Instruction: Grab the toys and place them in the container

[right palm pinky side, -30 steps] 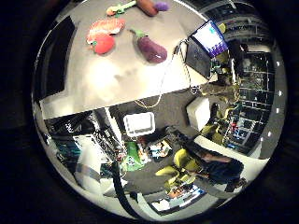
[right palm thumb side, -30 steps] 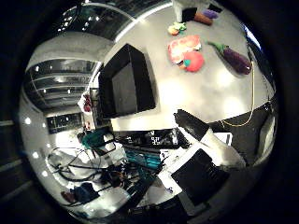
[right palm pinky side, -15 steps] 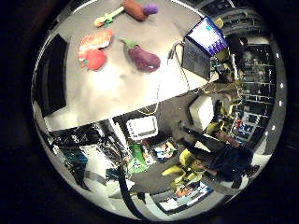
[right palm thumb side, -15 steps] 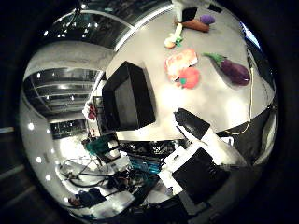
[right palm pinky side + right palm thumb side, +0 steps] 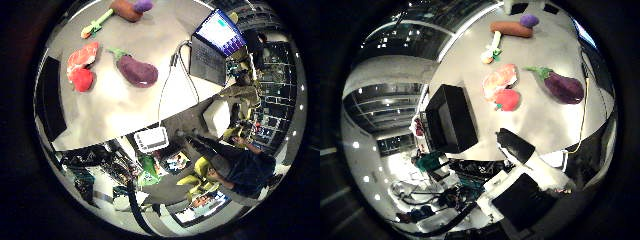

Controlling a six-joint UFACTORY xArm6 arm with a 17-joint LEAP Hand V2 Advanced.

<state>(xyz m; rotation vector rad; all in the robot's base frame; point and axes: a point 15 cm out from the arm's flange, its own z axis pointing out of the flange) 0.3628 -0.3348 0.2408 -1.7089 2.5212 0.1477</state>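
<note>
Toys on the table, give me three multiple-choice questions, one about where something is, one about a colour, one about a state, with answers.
1. Where does the eggplant toy lie?
A. inside the black container
B. on the table, apart from the container
C. on the laptop

2. What colour is the small round toy at the end of the brown sausage-shaped toy?
A. purple
B. yellow
C. white

3. What is the state of the black container?
A. open, with no toys visible in it
B. shut with a lid
C. full of toys

Answers: 1 B, it rests on the grey table past the red tomato toy. 2 A, it shows purple. 3 A, its dark inside shows no toys.
</note>
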